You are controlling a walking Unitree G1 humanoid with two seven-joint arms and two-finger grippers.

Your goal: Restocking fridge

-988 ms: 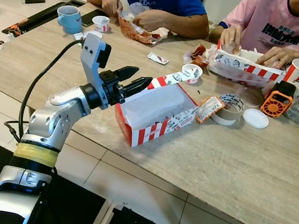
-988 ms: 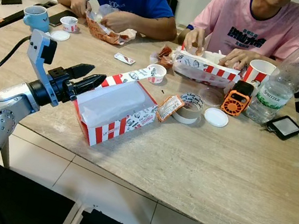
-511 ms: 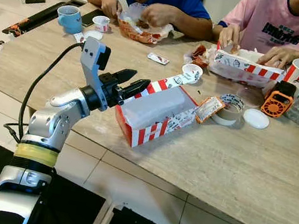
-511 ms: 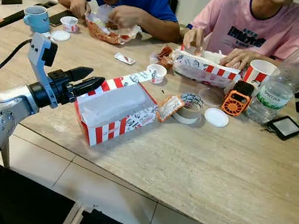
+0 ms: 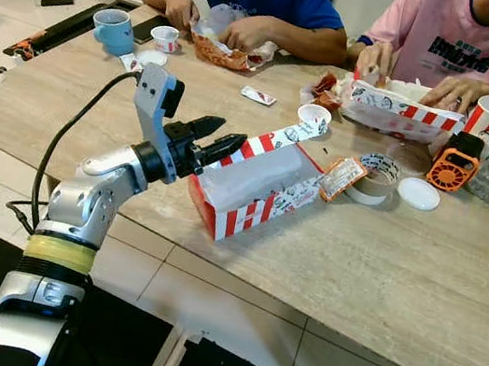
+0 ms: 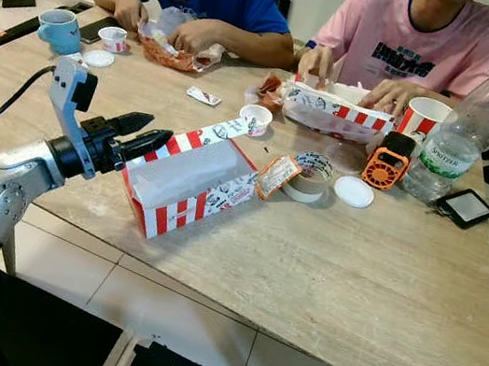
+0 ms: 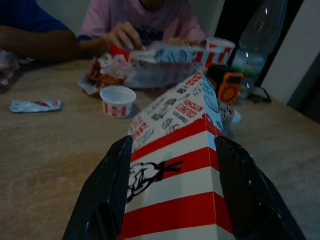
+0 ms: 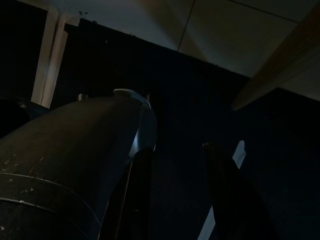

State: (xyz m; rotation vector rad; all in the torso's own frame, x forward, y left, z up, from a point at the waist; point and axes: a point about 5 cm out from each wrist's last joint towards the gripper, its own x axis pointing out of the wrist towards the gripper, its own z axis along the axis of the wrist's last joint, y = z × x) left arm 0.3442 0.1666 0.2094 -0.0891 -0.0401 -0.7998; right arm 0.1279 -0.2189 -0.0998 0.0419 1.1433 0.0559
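Left gripper (image 5: 217, 140) spread wide, flanking red-striped carton (image 5: 259, 182) lid, no grip | carton on table (image 5: 418, 271) | restocking seemingly barely begun

Head stereo pair looked forward and down from past the near edge of the table (image 6: 377, 292), both eyes sharing the striped box (image 6: 189, 187), the left gripper (image 5: 212, 137) and the two seated people at the far edge. Left wrist cam sat very close, sighting along its fingers (image 7: 107, 195) with the box's striped flap (image 7: 175, 170) between them, facing the table's far edge and the same people. Right wrist cam hung low and dark below the table's edge, facing tiled floor (image 8: 225, 30).
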